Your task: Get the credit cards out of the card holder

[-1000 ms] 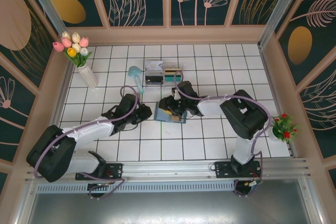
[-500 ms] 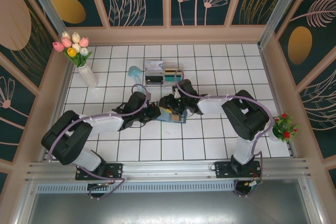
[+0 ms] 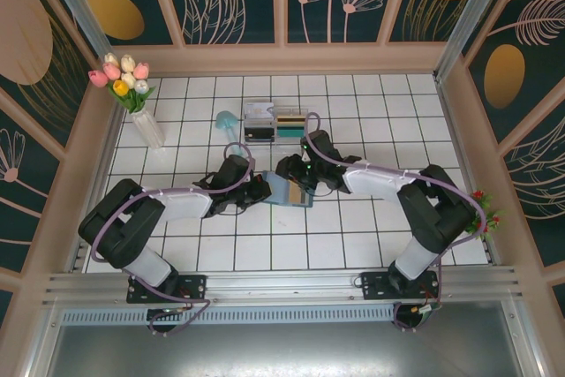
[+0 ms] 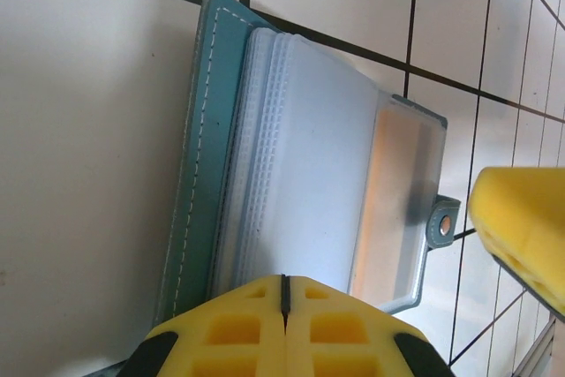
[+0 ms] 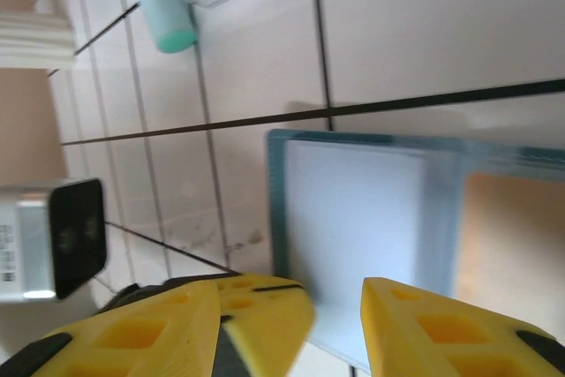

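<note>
The card holder lies open on the white tiled table, near the middle and just in front of the clear box. From above, both grippers crowd over it, but you still see a good part of it. The credit cards are hard to see: one orange shape glows dimly through a cloudy sleeve, and I cannot tell if more lie under it. The near edge of the holder goes under the left gripper. Its two yellow fingers are pressed tight together, and I cannot tell if a thin page is pinched between them. The right gripper hangs over the holder with a gap between its fingers and grips nothing. Its wrist picture is blurry. A grey block at the left side of that picture is cut off, and I cannot tell what it is. A second ago the left gripper was a little way off to the left of the holder, and now it has reached the edge. The right arm's elbow has swung out to the right and now hides part of the little plant. The holder has not moved.
</note>
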Controlling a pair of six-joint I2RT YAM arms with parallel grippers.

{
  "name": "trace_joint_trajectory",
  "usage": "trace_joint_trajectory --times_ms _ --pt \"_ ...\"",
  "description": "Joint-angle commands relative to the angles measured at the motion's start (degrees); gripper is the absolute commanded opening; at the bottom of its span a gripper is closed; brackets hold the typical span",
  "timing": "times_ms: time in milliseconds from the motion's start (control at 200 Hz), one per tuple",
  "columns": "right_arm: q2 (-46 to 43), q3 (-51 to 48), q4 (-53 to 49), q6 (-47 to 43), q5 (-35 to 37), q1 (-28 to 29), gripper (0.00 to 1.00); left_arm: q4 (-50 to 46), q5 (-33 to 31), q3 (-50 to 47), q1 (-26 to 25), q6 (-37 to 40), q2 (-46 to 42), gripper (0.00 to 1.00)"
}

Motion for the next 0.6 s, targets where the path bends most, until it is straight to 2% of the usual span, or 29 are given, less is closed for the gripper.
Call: trace_joint_trajectory --times_ms 0,596 --pt "-1.56 -0.96 -7.54 -1.89 6.94 1.14 0.48 -1.04 -0.82 0.87 -0.37 0.85 0.69 0.02" --pt "0.73 1.26 -15.04 -4.04 13.63 2.25 0.49 -3.27 -1.7 1.3 -0.31 1.28 1.83 0.02"
